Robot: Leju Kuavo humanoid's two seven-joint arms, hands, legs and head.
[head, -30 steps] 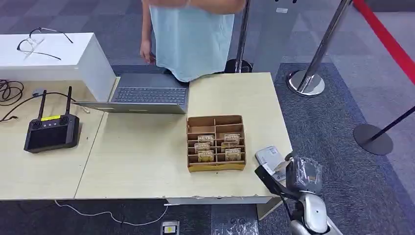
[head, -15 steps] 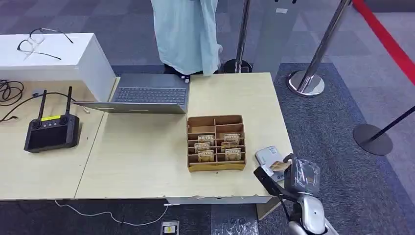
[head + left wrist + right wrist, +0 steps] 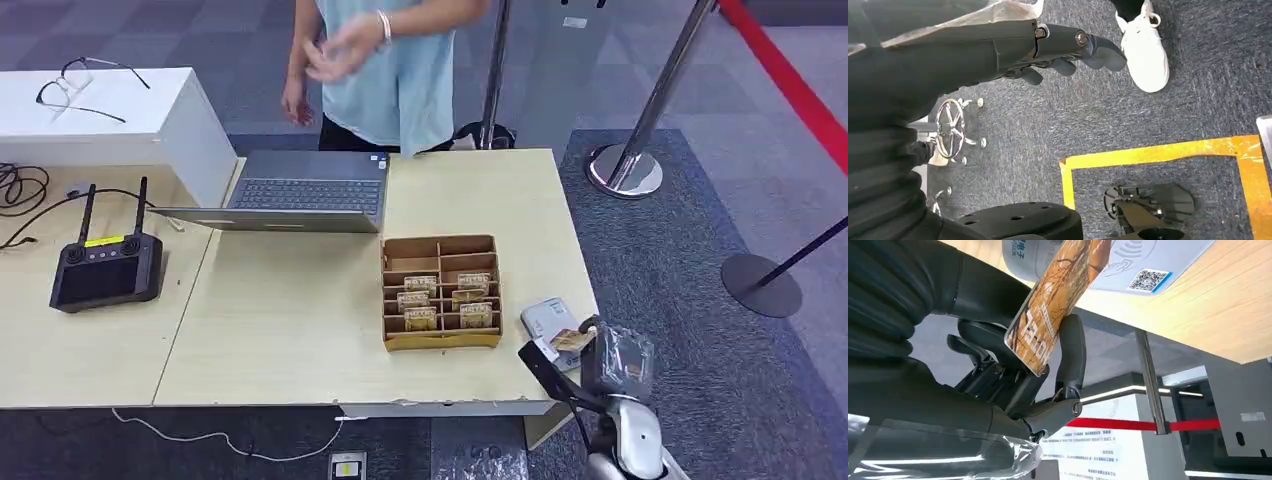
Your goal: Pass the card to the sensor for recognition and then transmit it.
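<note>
Holding card (image 3: 1058,300) in our right hand (image 3: 572,352) fingers (image 3: 1070,357) over sensor (image 3: 548,322) at counter (image 3: 300,320) near right corner; handover left. Left hand (image 3: 1068,50) empty, fingers loosely apart.

Reception-style check-in desk (image 3: 300,320) – laptop (image 3: 300,192), queue stanchions (image 3: 640,150), carpet.
</note>
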